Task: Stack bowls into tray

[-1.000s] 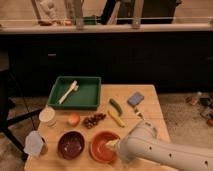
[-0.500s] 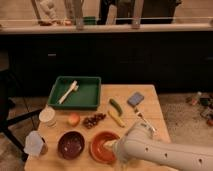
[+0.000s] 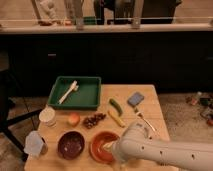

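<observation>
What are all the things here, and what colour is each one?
table: one, light wood, centre
tray: one, dark green, table's back left
brush-like utensil: one, white, lying in the tray
lidded cup: one, white, in front of the tray
round fruit: one, orange, right of the cup
grapes: one bunch, dark, right of the fruit
long vegetable: one, green, centre
banana: one, yellow, beside the vegetable
sponge: one, blue-grey, back right
fork-like utensil: one, silvery, right of the banana
purple bowl: one, dark, front left
orange bowl: one, front centre
pale object: one, whitish, front left corner
arm: one, white, lower right
gripper: one, open, at the orange bowl
</observation>
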`<state>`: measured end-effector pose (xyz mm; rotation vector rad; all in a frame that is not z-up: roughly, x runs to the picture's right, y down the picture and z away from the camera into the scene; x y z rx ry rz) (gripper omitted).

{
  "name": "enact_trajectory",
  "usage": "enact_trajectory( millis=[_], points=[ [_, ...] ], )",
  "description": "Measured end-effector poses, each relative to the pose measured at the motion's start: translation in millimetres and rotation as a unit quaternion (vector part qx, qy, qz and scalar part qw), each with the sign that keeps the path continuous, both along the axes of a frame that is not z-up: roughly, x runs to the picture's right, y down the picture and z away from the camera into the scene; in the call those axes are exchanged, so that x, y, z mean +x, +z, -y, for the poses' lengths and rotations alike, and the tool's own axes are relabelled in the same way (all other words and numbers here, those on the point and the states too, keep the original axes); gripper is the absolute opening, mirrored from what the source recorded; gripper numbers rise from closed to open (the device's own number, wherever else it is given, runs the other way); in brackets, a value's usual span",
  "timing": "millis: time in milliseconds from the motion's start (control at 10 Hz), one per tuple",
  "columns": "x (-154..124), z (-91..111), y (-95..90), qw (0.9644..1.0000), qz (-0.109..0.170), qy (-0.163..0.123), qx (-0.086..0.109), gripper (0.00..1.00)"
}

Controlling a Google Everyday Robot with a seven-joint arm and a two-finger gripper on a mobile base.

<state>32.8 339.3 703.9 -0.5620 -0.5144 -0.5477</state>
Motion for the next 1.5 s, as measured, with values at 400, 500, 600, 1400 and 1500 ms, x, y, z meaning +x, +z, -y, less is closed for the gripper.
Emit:
enact_trajectory(
  millis=[400, 500, 600, 1400, 1500],
  points=[
    [-1, -7, 2.6, 0.9999, 0.011, -0.001, -0.011, 0.53],
    [1, -7, 2.1, 0.9999, 0.012, 0.001, -0.012, 0.43],
    [1, -7, 1.7, 0.9998, 0.014, 0.002, -0.012, 0.33],
    [11, 10, -20.9, 0.9989, 0.018, 0.025, 0.034, 0.0],
    [12, 13, -23.9, 0.9986, 0.017, 0.027, 0.042, 0.0]
  ],
)
